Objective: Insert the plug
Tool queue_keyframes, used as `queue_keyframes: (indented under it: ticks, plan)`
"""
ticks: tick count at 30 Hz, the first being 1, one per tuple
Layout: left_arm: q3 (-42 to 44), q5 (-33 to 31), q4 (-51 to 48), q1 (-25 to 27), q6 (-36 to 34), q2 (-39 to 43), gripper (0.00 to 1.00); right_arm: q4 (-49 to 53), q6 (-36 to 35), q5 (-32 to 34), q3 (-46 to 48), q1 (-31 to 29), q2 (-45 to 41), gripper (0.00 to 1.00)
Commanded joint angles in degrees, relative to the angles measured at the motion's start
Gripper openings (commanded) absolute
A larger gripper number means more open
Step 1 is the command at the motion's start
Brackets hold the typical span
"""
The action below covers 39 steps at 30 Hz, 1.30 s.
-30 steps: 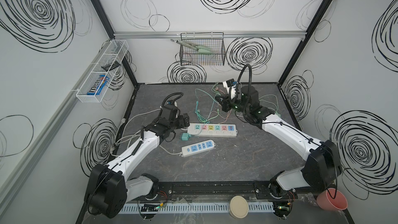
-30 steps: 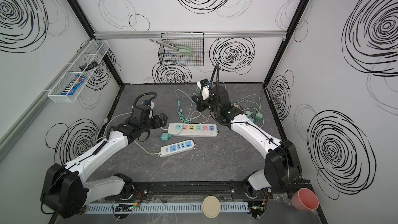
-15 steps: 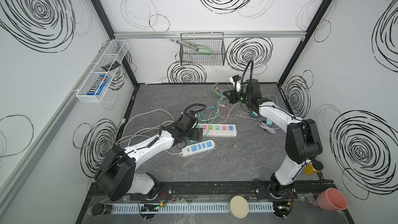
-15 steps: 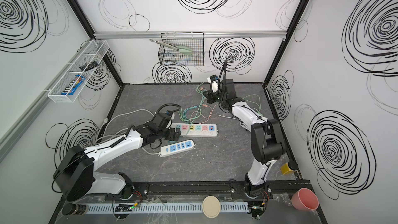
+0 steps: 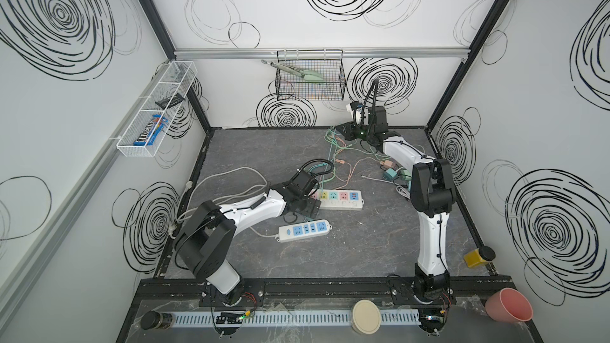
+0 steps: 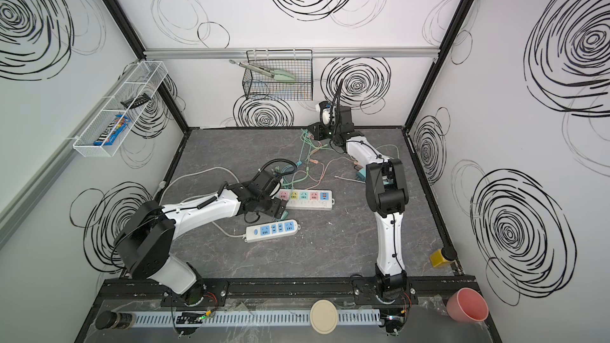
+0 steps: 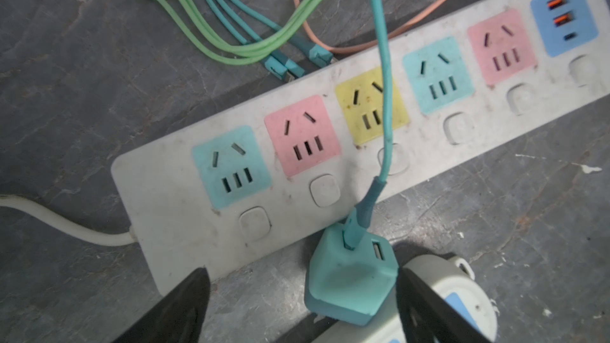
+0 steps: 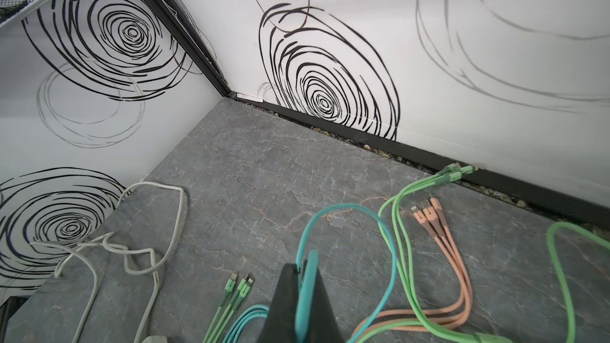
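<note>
Teal plug (image 7: 351, 278) lies unplugged between the long power strip (image 7: 171, 212) and the small strip (image 5: 305, 229). It sits inside the left gripper (image 7: 302, 275), whose fingers (image 7: 178, 308) stand wide, one well clear of it. The left arm reaches low over the table. The right gripper (image 8: 297, 278), raised near the back wall, pinches a teal cable (image 8: 343, 207). The plug's prongs are hidden. The table (image 5: 363, 242) is grey and marbled, and the white walls (image 5: 297, 11) carry black swirls.

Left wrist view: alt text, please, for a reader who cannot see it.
A teal charger cube, a teal cable plugged into it, sits between the black fingers of the open left claw. Behind it lies a white power strip with five empty pastel sockets; the cable crosses the yellow one.
</note>
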<state>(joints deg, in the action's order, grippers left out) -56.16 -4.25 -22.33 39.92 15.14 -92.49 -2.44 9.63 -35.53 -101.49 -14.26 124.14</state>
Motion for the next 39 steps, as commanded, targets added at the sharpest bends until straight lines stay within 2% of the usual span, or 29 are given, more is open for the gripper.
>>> queue_keyframes:
  ticks: [1, 4, 7, 11, 23, 25, 28, 31, 36, 38, 39]
  plan:
    - [-1.8, 0.0, -2.3, 1.6, -3.9, -1.8, 0.8, 0.3, 0.2, -2.4, 0.0, -0.1, -1.0, 0.01]
    - [-1.0, 2.4, -2.4, 2.1, -3.8, -1.4, 0.75, 0.5, -0.1, -2.2, 0.6, -0.1, -1.4, 0.01]
    - [1.4, 2.3, -2.0, 3.4, -2.8, 0.3, 0.79, 1.1, -0.7, -2.0, 1.1, -0.2, -1.7, 0.01]
    - [3.5, 0.4, -0.5, 4.1, -1.5, -0.1, 0.8, 1.0, -0.9, -2.1, 2.1, -0.1, -2.5, 0.01]
    - [0.5, -2.6, 2.9, 5.5, -2.8, -7.0, 0.66, 0.6, -1.6, -2.4, 4.7, -0.4, -5.2, 0.01]
    - [0.6, -2.9, 2.7, 5.5, -3.0, -7.0, 0.6, 0.6, -1.7, -2.4, 5.2, -0.5, -5.7, 0.01]
    - [1.3, -3.2, 3.2, 5.5, -3.1, -5.2, 0.47, 0.4, -1.8, -2.4, 6.1, -0.5, -6.7, 0.01]
    - [2.3, -4.5, 3.7, 5.5, -2.7, -1.3, 0.28, 0.5, -1.7, -1.9, 7.0, -0.7, -8.5, 0.01]
    - [2.7, -7.5, 1.7, 4.3, -0.1, 11.0, 0.11, 0.8, -1.3, 0.3, 6.4, -2.1, -13.7, 0.01]
    - [0.7, -8.4, 0.0, 1.9, 2.0, 16.4, 0.0, 0.4, -1.1, 1.0, 4.6, -3.4, -15.5, 0.01]
    - [-0.4, -8.8, -0.6, 0.3, 2.9, 18.5, 0.0, 0.4, -1.1, 1.3, 3.3, -4.2, -15.9, 0.01]
